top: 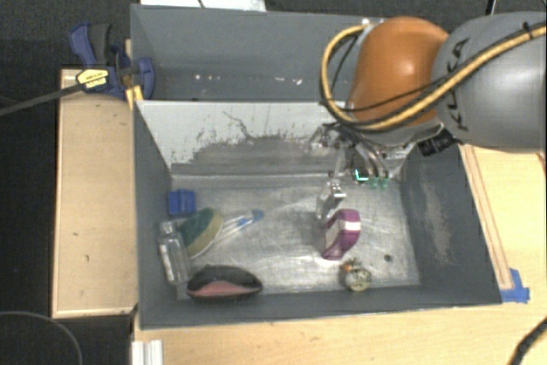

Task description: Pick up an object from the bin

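Purple-and-white block point(342, 237) just under the claw point(332, 203), right of bin point(444, 226) centre, claw's state cannot be told

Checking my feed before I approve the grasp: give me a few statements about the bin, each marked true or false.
1. The gripper is over the purple and white plastic piece in the bin's right half. True.
2. The small blue block lies beside that piece. False: it lies apart, by the left wall.
3. The dark oval object with a pink underside lies at the lower left. True.
4. The small round brassy thing sits in the upper left corner. False: it lies just below the purple piece.
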Motion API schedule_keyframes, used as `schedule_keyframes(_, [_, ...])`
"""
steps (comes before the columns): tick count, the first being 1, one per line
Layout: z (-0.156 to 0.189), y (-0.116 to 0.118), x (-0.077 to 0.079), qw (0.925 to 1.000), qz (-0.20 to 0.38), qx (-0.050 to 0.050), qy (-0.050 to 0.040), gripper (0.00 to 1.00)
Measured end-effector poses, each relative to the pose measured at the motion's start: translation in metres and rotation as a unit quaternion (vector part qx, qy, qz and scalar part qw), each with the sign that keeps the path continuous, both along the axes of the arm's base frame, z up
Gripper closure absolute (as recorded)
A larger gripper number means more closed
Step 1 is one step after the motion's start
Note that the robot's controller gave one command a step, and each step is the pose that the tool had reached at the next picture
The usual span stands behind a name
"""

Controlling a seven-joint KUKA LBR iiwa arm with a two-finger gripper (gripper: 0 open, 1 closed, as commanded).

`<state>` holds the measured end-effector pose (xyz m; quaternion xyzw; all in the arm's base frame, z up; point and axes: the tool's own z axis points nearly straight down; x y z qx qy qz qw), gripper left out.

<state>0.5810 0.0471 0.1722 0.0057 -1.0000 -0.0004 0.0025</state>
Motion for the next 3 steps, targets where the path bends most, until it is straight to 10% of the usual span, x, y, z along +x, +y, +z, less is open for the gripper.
schedule_keyframes(1, [-0.077, -0.022, -0.063, 0.9998, -0.018, -0.001, 0.0028, 0.0])
schedule_keyframes(2, [-0.069, -0.09, -0.061, 0.9961, 0.088, -0.002, -0.0047, 0.0])
schedule_keyframes(3, [-0.069, -0.087, -0.06, 0.9961, 0.088, 0.0, -0.0053, 1.0])
